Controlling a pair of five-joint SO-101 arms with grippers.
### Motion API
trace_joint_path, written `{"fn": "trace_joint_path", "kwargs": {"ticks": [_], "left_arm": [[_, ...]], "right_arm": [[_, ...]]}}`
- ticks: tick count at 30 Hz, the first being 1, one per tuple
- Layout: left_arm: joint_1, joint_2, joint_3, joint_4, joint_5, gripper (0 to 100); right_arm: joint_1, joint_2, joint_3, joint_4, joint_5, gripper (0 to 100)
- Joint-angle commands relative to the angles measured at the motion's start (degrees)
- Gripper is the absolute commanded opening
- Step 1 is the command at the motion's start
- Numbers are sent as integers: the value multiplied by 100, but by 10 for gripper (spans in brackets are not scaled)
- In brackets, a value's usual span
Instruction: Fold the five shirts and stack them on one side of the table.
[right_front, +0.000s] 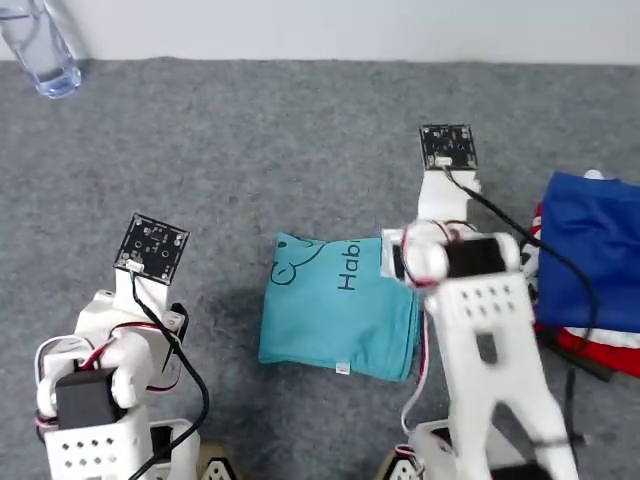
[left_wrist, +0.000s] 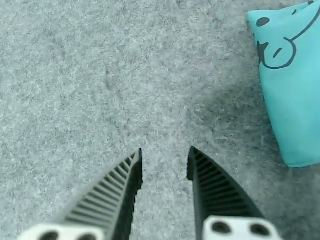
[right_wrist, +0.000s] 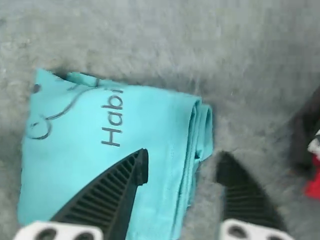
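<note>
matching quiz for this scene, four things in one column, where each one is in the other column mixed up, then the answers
1. teal shirt
2. blue shirt
3. clear bottle
4. left gripper

A. at a far corner of the table
B. open, over bare table
C. folded, in the middle of the table
D. on top of the pile at one side

Pairs: 1-C, 2-D, 3-A, 4-B

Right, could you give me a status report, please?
Left end effector open over grey mat. Right end effector open above edge of folded teal shirt. Blue shirt pile beside it; no obstacle seen.
</note>
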Motion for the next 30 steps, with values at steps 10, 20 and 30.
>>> {"fn": "trace_joint_path", "kwargs": {"ticks": [10, 20, 30], "left_arm": [[-18, -44, -31, -97, -26, 141], [0, -44, -22, -88, -26, 141], [-18, -44, -22, -79, -26, 141]], "right_arm": [[-303, 2070, -35, -813, -607, 416], [-92, 3204, -79, -1578, -818, 196], [189, 3741, -598, -919, -545, 80]]}}
